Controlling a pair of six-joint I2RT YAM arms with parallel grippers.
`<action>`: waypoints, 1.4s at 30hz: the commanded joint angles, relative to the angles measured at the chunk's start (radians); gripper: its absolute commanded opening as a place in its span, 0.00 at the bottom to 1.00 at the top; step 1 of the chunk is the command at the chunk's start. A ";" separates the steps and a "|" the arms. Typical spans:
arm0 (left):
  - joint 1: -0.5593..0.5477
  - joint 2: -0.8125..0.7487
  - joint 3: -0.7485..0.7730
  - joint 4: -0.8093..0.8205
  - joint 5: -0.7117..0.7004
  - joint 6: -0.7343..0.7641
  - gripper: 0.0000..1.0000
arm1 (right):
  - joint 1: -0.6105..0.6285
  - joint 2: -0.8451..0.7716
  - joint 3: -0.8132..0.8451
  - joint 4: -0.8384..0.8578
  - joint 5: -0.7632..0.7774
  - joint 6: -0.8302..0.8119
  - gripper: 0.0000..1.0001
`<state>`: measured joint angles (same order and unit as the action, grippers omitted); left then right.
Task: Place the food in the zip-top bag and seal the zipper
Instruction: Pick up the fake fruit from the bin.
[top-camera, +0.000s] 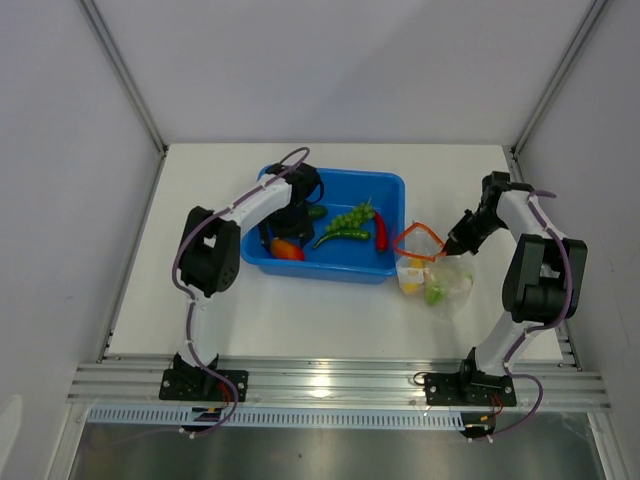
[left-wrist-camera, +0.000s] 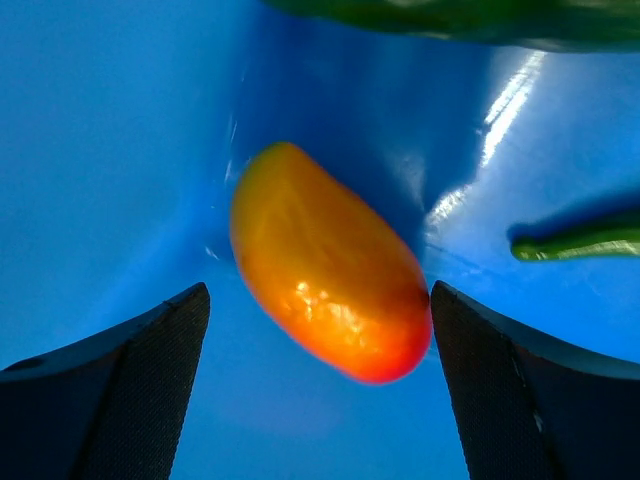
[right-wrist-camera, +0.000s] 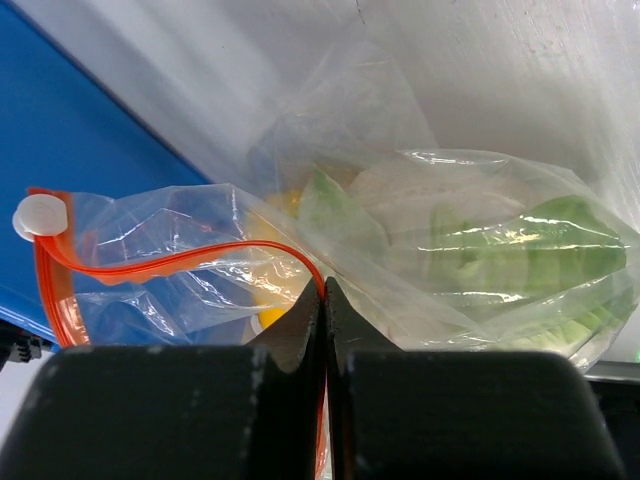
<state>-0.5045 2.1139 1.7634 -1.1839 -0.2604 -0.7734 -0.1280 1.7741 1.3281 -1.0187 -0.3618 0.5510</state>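
Observation:
An orange-yellow fruit (left-wrist-camera: 325, 275) lies on the floor of the blue tub (top-camera: 390, 190), and my left gripper (left-wrist-camera: 320, 290) stands open around it, one finger on each side with its lower end between them. In the top view the same fruit (top-camera: 287, 249) sits under the left gripper (top-camera: 290, 235). Green grapes (top-camera: 352, 217), a red chili (top-camera: 380, 232) and a long green vegetable (top-camera: 342, 236) also lie in the tub. The zip-top bag (top-camera: 440, 282) rests right of the tub with green and yellow food inside. My right gripper (right-wrist-camera: 323, 288) is shut on its orange zipper (right-wrist-camera: 170, 262).
The bag's mouth (top-camera: 418, 243) gapes toward the tub's right wall. A white slider tab (right-wrist-camera: 38, 215) sits at the zipper's far end. A green vegetable tip (left-wrist-camera: 580, 240) lies right of the orange fruit. White enclosure walls stand around the table.

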 joint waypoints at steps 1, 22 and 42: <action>0.001 0.038 0.050 -0.057 0.013 -0.118 0.93 | 0.004 -0.056 0.008 0.037 -0.003 0.023 0.00; 0.023 0.092 0.021 0.067 0.124 -0.124 0.21 | -0.015 -0.154 0.014 -0.009 0.021 -0.020 0.00; -0.034 -0.161 -0.025 0.227 0.127 0.133 0.01 | 0.030 -0.301 -0.101 0.074 0.015 -0.029 0.00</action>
<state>-0.5159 2.0922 1.7439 -1.0256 -0.1280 -0.7326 -0.1062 1.5276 1.2636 -0.9867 -0.3481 0.5438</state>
